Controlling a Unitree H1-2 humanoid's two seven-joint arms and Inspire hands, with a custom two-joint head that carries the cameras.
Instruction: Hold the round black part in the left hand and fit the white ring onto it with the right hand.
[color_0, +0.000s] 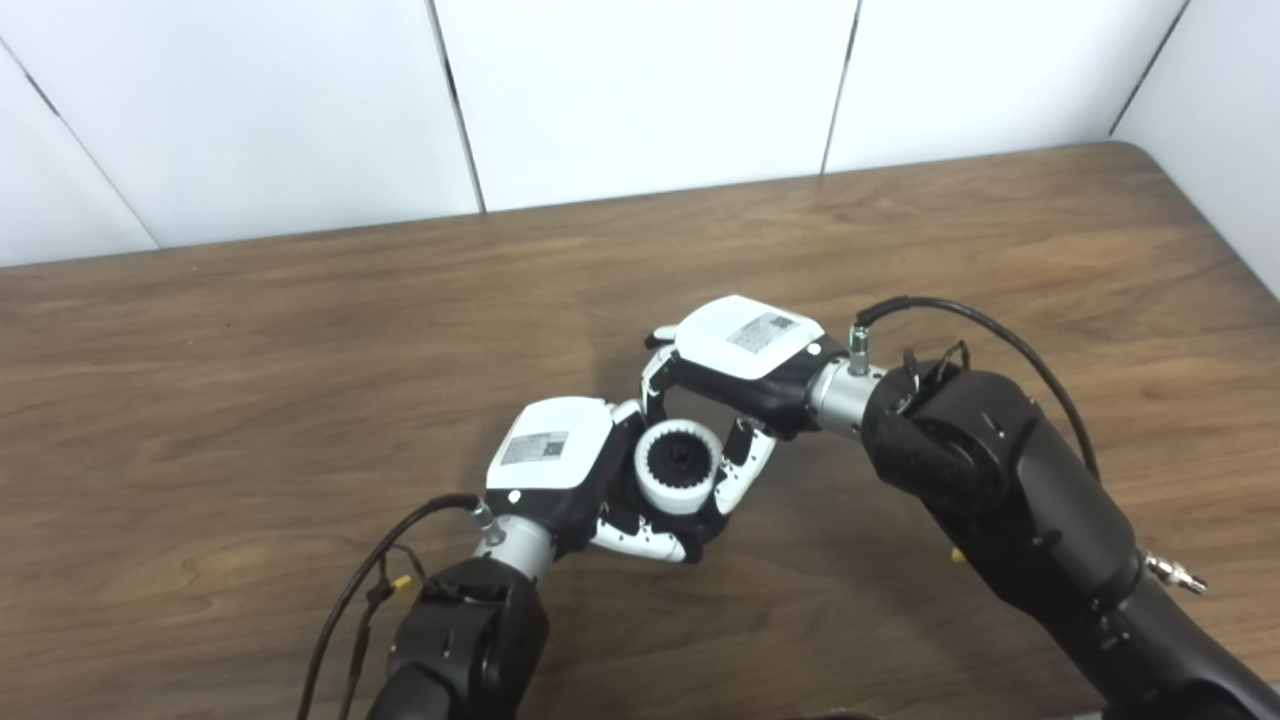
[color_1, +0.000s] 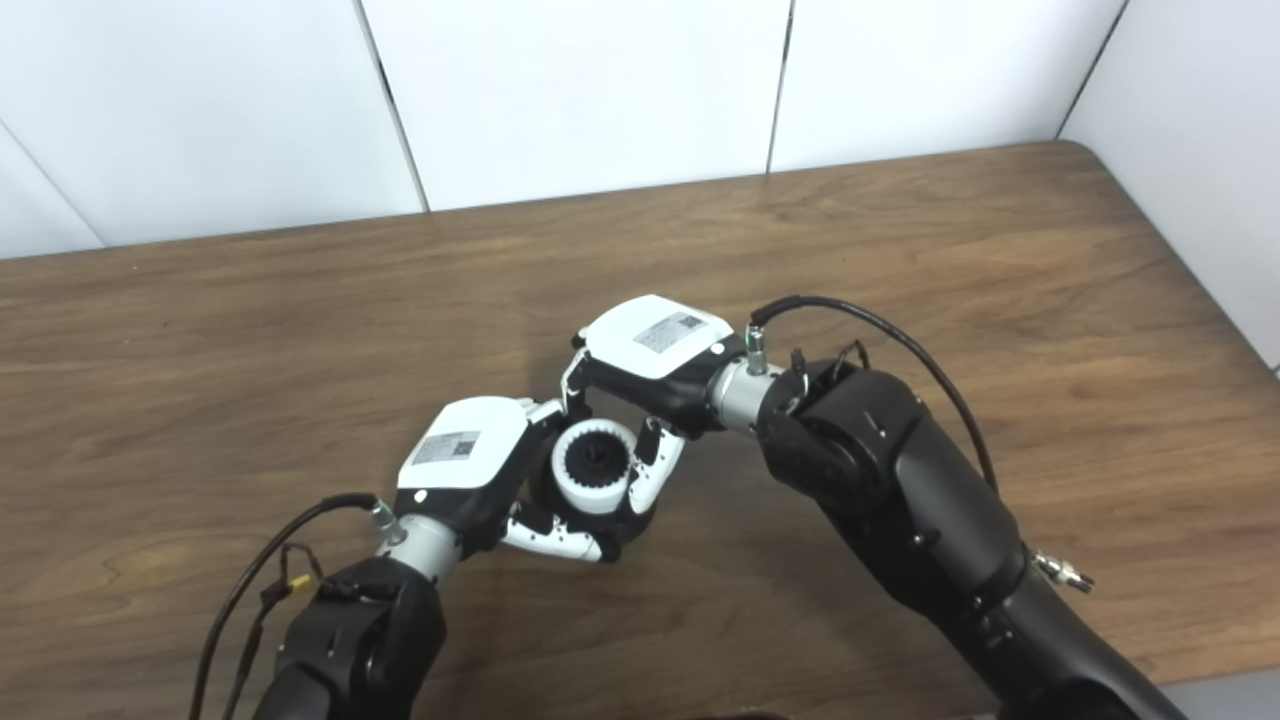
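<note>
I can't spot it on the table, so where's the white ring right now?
In both eye views the white ring is at centre, above the table, between the left hand and right hand, encircling the round black part.

black part (color_0: 680, 462) mostly ring-hidden

Both arms reach in low and meet near the middle. The left hand (color_0: 555, 465) lies palm turned inward, its fingers (color_0: 645, 540) curled under and round toward the other hand, closed on what it holds. The right hand (color_0: 745, 350) sits just above and beside it, wrist bent down, fingers (color_0: 745, 465) dropping to meet the left's (whether they grip or merely touch, I cannot tell).
</note>
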